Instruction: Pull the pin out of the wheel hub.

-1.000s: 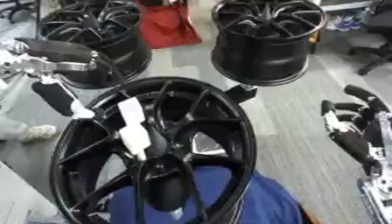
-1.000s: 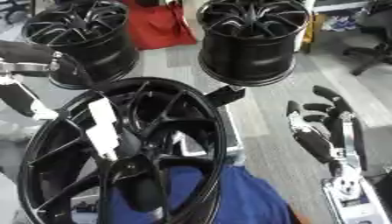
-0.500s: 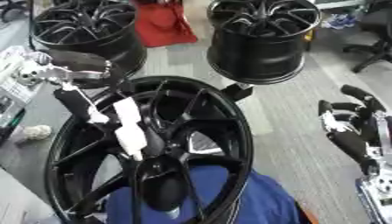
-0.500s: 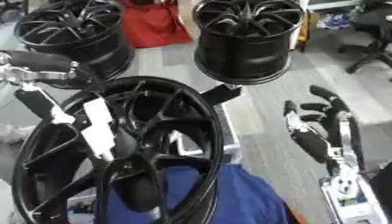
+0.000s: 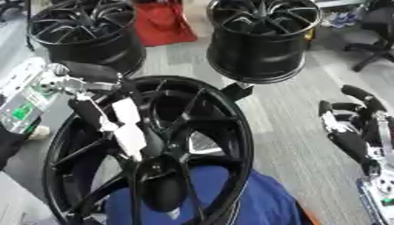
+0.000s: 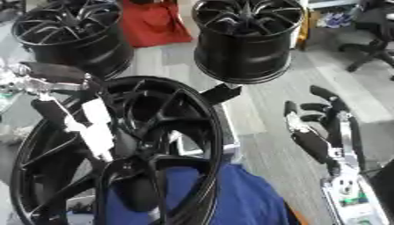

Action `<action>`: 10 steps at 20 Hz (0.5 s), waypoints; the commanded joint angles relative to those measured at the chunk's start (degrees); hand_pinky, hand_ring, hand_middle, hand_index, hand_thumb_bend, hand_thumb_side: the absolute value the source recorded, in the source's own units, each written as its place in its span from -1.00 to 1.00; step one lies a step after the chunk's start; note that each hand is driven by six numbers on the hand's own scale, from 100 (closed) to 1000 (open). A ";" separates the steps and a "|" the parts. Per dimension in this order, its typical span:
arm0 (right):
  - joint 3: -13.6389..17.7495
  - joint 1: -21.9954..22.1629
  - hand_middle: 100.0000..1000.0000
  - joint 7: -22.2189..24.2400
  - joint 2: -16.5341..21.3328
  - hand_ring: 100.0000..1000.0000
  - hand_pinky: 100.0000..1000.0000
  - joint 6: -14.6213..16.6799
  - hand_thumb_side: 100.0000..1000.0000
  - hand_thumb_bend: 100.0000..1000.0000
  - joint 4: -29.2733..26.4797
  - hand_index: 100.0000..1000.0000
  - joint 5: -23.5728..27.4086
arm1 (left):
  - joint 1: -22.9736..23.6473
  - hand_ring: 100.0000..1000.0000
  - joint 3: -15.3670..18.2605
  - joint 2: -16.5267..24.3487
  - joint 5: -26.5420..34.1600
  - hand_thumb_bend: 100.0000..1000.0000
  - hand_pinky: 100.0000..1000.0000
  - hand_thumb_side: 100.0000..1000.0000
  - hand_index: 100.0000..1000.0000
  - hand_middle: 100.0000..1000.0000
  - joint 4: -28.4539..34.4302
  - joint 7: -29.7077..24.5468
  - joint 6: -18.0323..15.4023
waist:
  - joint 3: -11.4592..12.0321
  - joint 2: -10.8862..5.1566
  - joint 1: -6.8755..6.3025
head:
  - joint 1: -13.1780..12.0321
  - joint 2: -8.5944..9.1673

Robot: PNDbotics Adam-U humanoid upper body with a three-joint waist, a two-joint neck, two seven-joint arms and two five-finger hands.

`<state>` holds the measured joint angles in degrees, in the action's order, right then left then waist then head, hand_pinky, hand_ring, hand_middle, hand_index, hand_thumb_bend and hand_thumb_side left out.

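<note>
Black wheel hub (image 5: 154,154), left robot hand (image 5: 115,121) over its spokes, grip unclear, pin indiscernible, right robot hand (image 6: 319,127) spread idle.

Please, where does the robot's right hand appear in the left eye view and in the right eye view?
Left eye view: right hand at the right edge, mid-height, fingers up.
Right eye view: right hand right of centre, further from the edge.
Shared landmark: the black wheel at top centre.

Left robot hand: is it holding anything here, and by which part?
The left robot hand lies over the spokes of the wheel hub, reaching toward its centre. Whether it grips a pin cannot be told; none is visible. The right robot hand is open, empty.
</note>
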<state>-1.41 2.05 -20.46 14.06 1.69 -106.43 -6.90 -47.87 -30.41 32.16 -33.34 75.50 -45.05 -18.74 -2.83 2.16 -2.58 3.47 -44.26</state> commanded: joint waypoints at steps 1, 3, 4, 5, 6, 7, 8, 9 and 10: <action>0.15 -0.58 0.56 0.06 1.06 0.30 0.07 0.03 -0.66 -0.50 -0.41 0.57 0.31 | -0.98 -0.04 0.09 0.86 0.12 -0.67 -0.01 -0.61 0.60 0.28 0.04 -6.91 -8.06 | -0.06 -0.43 0.10 | -0.09 0.14; 0.14 -0.58 0.56 0.07 1.05 0.30 0.07 0.05 -0.66 -0.50 -0.39 0.57 0.33 | -0.99 -0.12 0.12 0.90 0.66 -0.81 -0.10 -0.74 0.54 0.18 0.03 -6.91 -8.40 | -0.06 -0.44 0.08 | -0.16 0.14; 0.14 -0.58 0.56 0.09 1.04 0.30 0.07 0.06 -0.66 -0.50 -0.37 0.57 0.32 | -1.01 -0.17 0.17 0.91 1.07 -0.91 -0.14 -0.81 0.50 0.11 0.09 -6.91 -8.47 | -0.06 -0.45 0.09 | -0.17 0.14; 0.14 -0.58 0.56 0.09 1.03 0.30 0.07 0.06 -0.66 -0.50 -0.34 0.57 0.32 | -1.05 -0.20 0.31 0.91 1.61 -1.00 -0.16 -0.86 0.46 0.06 0.23 -6.91 -8.41 | -0.06 -0.46 0.10 | -0.16 0.14; 0.15 -0.59 0.56 0.09 1.03 0.30 0.07 0.06 -0.66 -0.50 -0.33 0.57 0.32 | -1.08 -0.23 0.40 0.95 2.13 -1.00 -0.20 -0.93 0.43 0.02 0.39 -6.91 -8.25 | -0.07 -0.47 0.11 | -0.20 0.14; 0.16 -0.59 0.56 0.08 1.01 0.30 0.07 0.07 -0.66 -0.51 -0.31 0.57 0.31 | -1.13 -0.28 0.52 1.01 2.68 -1.00 -0.24 -0.97 0.38 -0.04 0.59 -6.91 -8.05 | -0.10 -0.48 0.11 | -0.24 0.14; 0.16 -0.58 0.56 0.07 1.00 0.30 0.07 0.07 -0.66 -0.51 -0.30 0.57 0.32 | -1.20 -0.30 0.63 1.11 3.22 -1.00 -0.26 -0.94 0.36 -0.06 0.85 -6.91 -7.84 | -0.11 -0.50 0.12 | -0.25 0.14; 0.16 -0.55 0.56 0.07 1.00 0.30 0.07 0.07 -0.66 -0.51 -0.28 0.57 0.32 | -1.32 -0.32 0.84 1.25 3.83 -1.00 -0.28 -0.92 0.34 -0.08 1.22 -6.91 -7.65 | -0.12 -0.52 0.12 | -0.25 0.14; 0.17 -0.53 0.56 0.06 1.00 0.30 0.07 0.07 -0.66 -0.51 -0.26 0.57 0.31 | -1.46 -0.32 1.10 1.46 4.47 -1.00 -0.29 -0.92 0.32 -0.10 1.66 -6.91 -7.44 | -0.11 -0.54 0.11 | -0.23 0.14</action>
<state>-1.41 2.05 -20.45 14.06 1.70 -106.13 -6.89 -47.88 -30.39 32.20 -29.84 75.97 -44.69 -19.11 -2.85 2.17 -2.59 3.27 -44.26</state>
